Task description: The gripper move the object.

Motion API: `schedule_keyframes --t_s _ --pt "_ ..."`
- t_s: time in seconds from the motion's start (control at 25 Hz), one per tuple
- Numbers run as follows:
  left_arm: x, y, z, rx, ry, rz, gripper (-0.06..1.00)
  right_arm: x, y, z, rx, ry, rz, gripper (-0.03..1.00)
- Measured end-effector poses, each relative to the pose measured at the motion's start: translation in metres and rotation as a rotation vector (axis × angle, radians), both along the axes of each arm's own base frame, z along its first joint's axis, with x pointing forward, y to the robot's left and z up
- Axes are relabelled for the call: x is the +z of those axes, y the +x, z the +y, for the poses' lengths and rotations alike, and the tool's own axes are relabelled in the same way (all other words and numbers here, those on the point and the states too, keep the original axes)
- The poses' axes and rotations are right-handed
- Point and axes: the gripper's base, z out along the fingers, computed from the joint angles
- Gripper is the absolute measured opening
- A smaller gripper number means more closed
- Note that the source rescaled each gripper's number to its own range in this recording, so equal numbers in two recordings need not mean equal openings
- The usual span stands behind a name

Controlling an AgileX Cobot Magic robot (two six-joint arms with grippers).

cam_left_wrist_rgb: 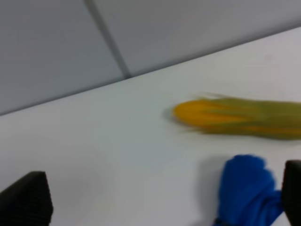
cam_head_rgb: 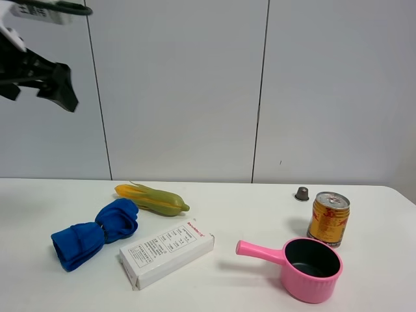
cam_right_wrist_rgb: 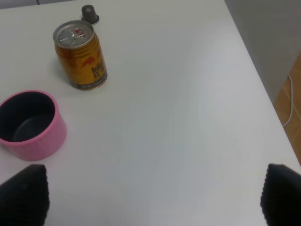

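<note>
The blue cloth (cam_head_rgb: 95, 234), rolled and cinched in the middle, lies on the white table (cam_head_rgb: 247, 208) at the left, to the left of a corn cob (cam_head_rgb: 151, 199) and a white box (cam_head_rgb: 166, 252). My left gripper (cam_head_rgb: 39, 88) hangs high above the table's left side, open and empty, well above the cloth. In the left wrist view, which is blurred, one end of the cloth (cam_left_wrist_rgb: 247, 195) and the corn cob (cam_left_wrist_rgb: 237, 117) show, and the fingertips (cam_left_wrist_rgb: 26, 197) stand wide apart. My right gripper (cam_right_wrist_rgb: 155, 200) is open over bare table; it is out of the exterior view.
A pink pot with a handle (cam_head_rgb: 305, 265) stands at the front right, also in the right wrist view (cam_right_wrist_rgb: 29, 123). A gold can (cam_head_rgb: 328, 218) (cam_right_wrist_rgb: 81, 55) and a small dark cap (cam_head_rgb: 301, 194) (cam_right_wrist_rgb: 89, 13) stand behind it. The table's right edge (cam_right_wrist_rgb: 263, 84) is near.
</note>
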Motion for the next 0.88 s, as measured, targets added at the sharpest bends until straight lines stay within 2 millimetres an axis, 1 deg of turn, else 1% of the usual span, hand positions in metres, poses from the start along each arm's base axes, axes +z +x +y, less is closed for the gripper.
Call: schedule_keyframes --t_s 0.2,0.32,0.36,0.44,0.64,0.76,0.88 --pt "0.033 -0.037 0.041 0.129 0.02 -0.025 0.99 0.0 0.0 0.0 0.0 0.0 0.0 1.0" --pt "0.042 -0.067 0.061 0.206 0.026 -0.057 0.99 0.0 0.0 0.0 0.0 0.0 0.0 1.0" --pt "0.041 -0.077 0.066 0.228 0.028 -0.06 0.99 0.0 0.0 0.0 0.0 0.0 0.0 1.0" --pt "0.043 -0.103 0.069 0.254 0.023 -0.077 0.99 0.0 0.0 0.0 0.0 0.0 0.0 1.0" --pt "0.051 -0.174 0.064 0.275 -0.011 -0.081 0.99 0.0 0.0 0.0 0.0 0.0 0.0 1.0" --pt "0.051 -0.214 0.062 0.298 -0.031 -0.039 0.99 0.0 0.0 0.0 0.0 0.0 0.0 1.0" --pt "0.049 -0.253 0.06 0.322 -0.055 -0.032 0.99 0.0 0.0 0.0 0.0 0.0 0.0 1.0"
